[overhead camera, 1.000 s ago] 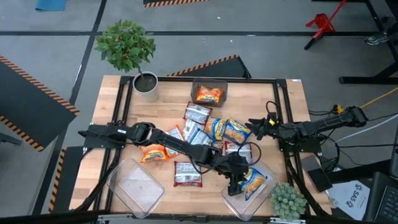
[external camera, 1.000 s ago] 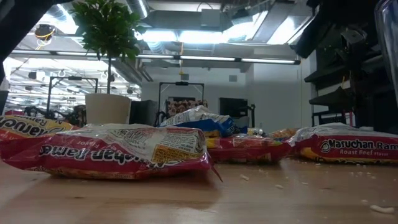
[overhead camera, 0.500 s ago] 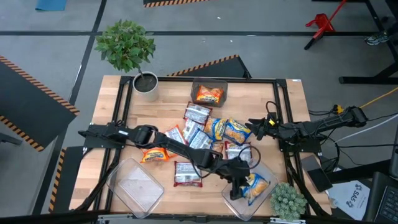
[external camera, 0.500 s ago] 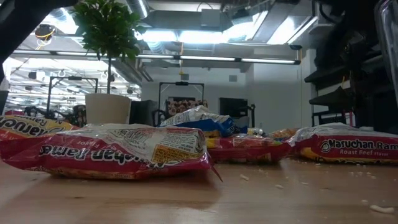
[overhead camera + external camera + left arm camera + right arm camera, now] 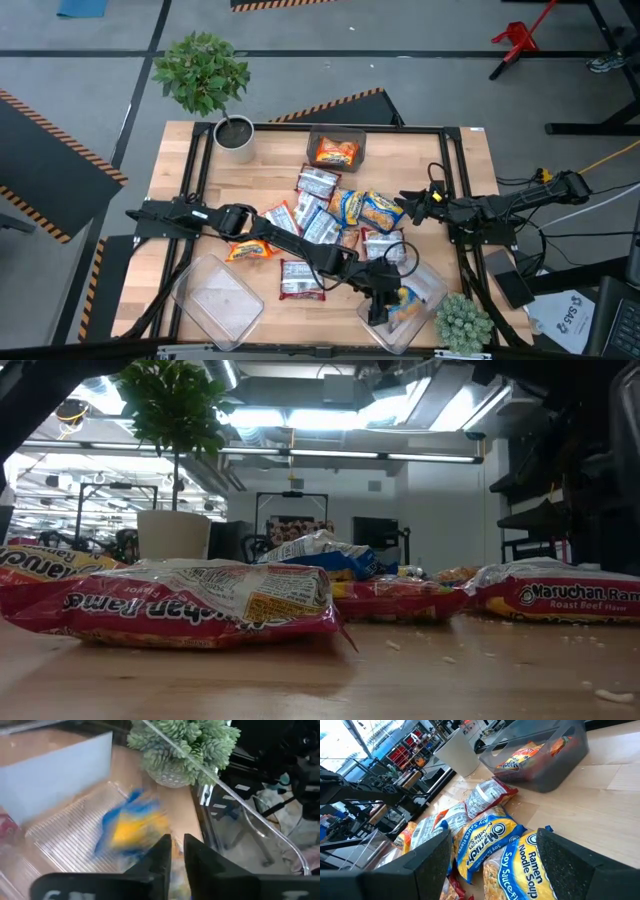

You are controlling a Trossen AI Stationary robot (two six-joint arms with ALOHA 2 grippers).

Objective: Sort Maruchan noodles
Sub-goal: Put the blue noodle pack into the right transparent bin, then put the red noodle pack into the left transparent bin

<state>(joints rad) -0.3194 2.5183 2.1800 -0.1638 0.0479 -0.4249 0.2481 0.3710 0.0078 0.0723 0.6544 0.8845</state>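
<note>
On the wooden desk (image 5: 262,168), Maruchan noodles are being sorted by colour. At the front left stands an empty clear bin (image 5: 218,297). Just beside it lie an orange packet (image 5: 250,247) and a silver-and-red packet (image 5: 302,280). The unsorted pile (image 5: 335,212) sits mid-desk, and a dark bin (image 5: 336,150) at the back holds another orange packet.

The left arm reaches across the whole front of the desk. Its end effector, the left end effector (image 5: 378,300), hangs over the clear bin at the front right (image 5: 432,283). A blue-and-yellow packet (image 5: 132,822) is inside that bin, next to a small succulent (image 5: 462,322). The packet has just been let go.

The right end effector (image 5: 408,203) waits with its jaws spread wide and empty at the right edge of the pile, above two blue-and-yellow Soy Sauce packets (image 5: 520,855).

These packets look light and flat. They are wrapped in crinkly, glossy film that would likely slide under a loose pinch. The noodle block inside is probably brittle, and the crumbs (image 5: 440,655) scattered on the desk suggest as much.

The safer hold appears to be across a packet's short width near one end, or on a sealed seam. Pressure should be modest. Overlapping packets are best lifted from an exposed edge, so that neighbouring packets are not dragged along.
</note>
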